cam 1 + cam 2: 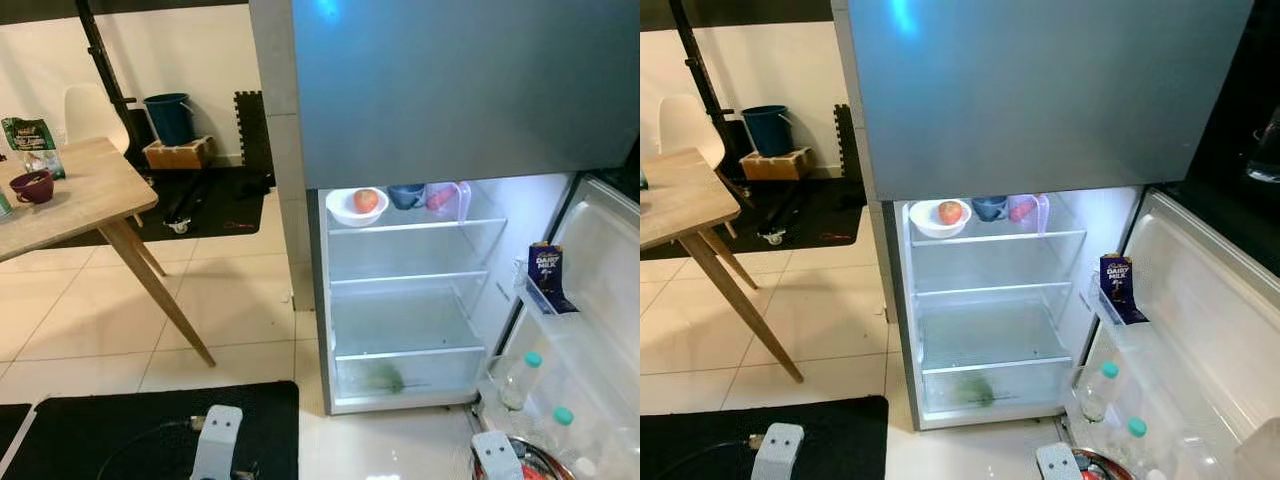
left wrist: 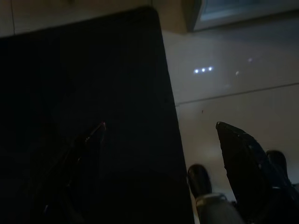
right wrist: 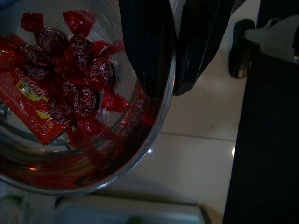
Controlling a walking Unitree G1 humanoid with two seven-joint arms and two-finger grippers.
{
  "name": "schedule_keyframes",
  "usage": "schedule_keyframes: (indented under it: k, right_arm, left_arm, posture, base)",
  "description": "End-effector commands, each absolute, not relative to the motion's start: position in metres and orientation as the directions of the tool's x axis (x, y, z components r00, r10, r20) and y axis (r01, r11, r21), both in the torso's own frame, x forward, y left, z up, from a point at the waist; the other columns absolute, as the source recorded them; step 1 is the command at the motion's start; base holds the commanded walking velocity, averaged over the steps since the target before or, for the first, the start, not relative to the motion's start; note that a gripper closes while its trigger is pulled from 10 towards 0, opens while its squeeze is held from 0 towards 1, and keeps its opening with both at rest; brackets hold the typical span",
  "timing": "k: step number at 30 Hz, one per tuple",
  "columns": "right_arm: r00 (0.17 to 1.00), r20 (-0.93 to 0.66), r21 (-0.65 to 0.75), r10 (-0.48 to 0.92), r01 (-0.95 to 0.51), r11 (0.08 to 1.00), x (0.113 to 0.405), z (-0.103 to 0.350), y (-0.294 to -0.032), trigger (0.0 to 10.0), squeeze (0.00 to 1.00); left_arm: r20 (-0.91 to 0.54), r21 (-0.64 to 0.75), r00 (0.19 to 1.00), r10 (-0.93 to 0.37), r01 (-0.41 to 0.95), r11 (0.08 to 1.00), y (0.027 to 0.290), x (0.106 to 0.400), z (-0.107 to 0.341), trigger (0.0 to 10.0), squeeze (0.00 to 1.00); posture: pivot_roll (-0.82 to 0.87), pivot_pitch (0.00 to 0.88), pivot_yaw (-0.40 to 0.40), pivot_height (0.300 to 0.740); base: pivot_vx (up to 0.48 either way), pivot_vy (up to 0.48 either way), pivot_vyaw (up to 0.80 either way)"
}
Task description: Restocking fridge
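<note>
Right gripper (image 3: 163, 88) pinching rim of round metal bowl of red wrapped candies (image 3: 70, 107), lower right. Left gripper (image 2: 159, 128) spread wide, empty, over black floor mat (image 2: 84, 93). Open grey fridge (image 1: 400, 300) at centre.

Camera layout: stereo head pair, two wrist cameras.
Head eyes look forward and down from standing height, sharing the open grey fridge (image 1: 400, 300); left wrist faces black floor mat (image 2: 84, 93) closely; right wrist peers very near into shiny metal bowl (image 3: 140, 161).

Steel bowl (image 3: 140, 154): red-wrapped sweets (image 3: 70, 79). White bowl (image 1: 345, 210), red apple (image 1: 366, 200). Purple chocolate box (image 1: 546, 272). Black mat (image 1: 150, 425).
</note>
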State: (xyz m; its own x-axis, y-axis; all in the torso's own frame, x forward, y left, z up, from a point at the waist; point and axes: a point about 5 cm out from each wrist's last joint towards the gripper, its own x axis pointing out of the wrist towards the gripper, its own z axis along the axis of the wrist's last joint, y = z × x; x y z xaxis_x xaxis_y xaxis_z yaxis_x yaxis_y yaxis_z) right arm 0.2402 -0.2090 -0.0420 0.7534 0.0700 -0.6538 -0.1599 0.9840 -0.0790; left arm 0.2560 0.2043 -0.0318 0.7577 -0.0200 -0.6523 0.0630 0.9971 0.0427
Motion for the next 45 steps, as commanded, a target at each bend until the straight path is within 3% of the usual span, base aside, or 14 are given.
schedule_keyframes:
  k: [1,8,11,17,31,45]
  right_arm:
    - [0.788,-0.612,-0.090,0.063,-0.148,0.985,0.253,-0.032,-0.209,10.0,0.00]
    - [0.825,-0.561,-0.082,0.061,-0.129,0.988,0.265,-0.022,-0.207,10.0,0.00]
    - [0.764,-0.642,-0.103,0.064,-0.169,0.980,0.241,-0.041,-0.208,10.0,0.00]
    - [0.754,-0.655,-0.102,0.045,-0.147,0.984,0.231,-0.047,-0.213,10.0,0.00]
    - [0.786,-0.617,-0.092,0.032,-0.112,0.989,0.239,-0.040,-0.213,10.0,0.00]
    - [0.792,-0.609,-0.083,0.044,-0.118,0.990,0.244,-0.038,-0.208,10.0,0.00]
  left_arm:
    - [-0.644,0.051,0.765,-0.009,0.054,0.997,0.208,0.260,-0.029,10.0,0.00]
    - [-0.608,0.041,0.794,-0.014,0.049,0.998,0.207,0.271,-0.018,10.0,0.00]
    - [-0.667,0.059,0.745,-0.008,0.063,0.996,0.210,0.250,-0.035,10.0,0.00]
    - [-0.678,0.053,0.735,-0.011,0.064,0.997,0.210,0.244,-0.040,10.0,0.00]
    - [-0.642,0.028,0.767,0.008,0.014,1.000,0.206,0.258,-0.030,10.0,0.00]
    - [-0.637,-0.003,0.771,0.001,-0.004,1.000,0.205,0.255,-0.033,10.0,0.00]
  posture:
    - [-0.07,0.086,0.052,0.740]
    - [-0.07,0.085,0.062,0.740]
    - [-0.08,0.083,0.066,0.740]
    - [-0.08,0.084,0.070,0.740]
    - [-0.09,0.056,0.064,0.740]
    - [-0.08,0.063,0.045,0.740]
  base:
    - [0.000,0.000,0.00]
    - [0.000,0.000,0.00]
    - [0.000,0.000,0.00]
    - [0.000,0.000,0.00]
    - [0.000,0.000,0.00]
    - [0.000,0.000,0.00]
